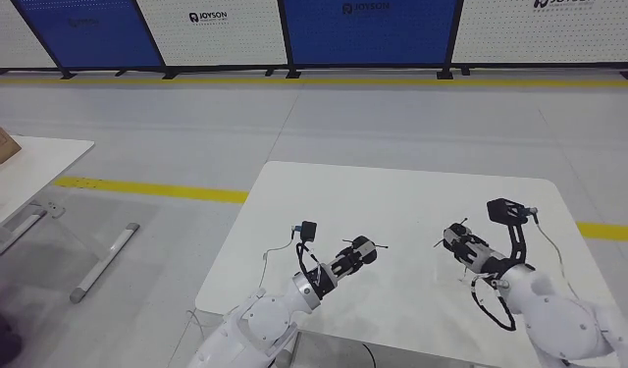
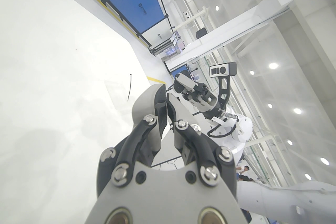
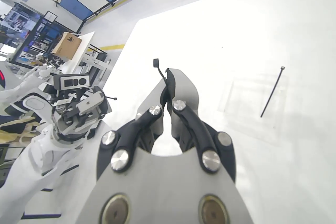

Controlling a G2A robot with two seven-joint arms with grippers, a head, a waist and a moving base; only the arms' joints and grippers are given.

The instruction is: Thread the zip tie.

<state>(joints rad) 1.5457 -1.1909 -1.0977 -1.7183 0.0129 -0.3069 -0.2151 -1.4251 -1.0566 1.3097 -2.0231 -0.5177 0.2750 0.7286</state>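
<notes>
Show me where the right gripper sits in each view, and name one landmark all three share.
Top view: the right gripper is over the table, on the picture's right side.
Left wrist view: the right gripper is farther off, beside its black camera bracket.
Right wrist view: the right gripper is in the foreground, shut on a zip tie.
Shared landmark: the blue partition panels beyond the table.
</notes>
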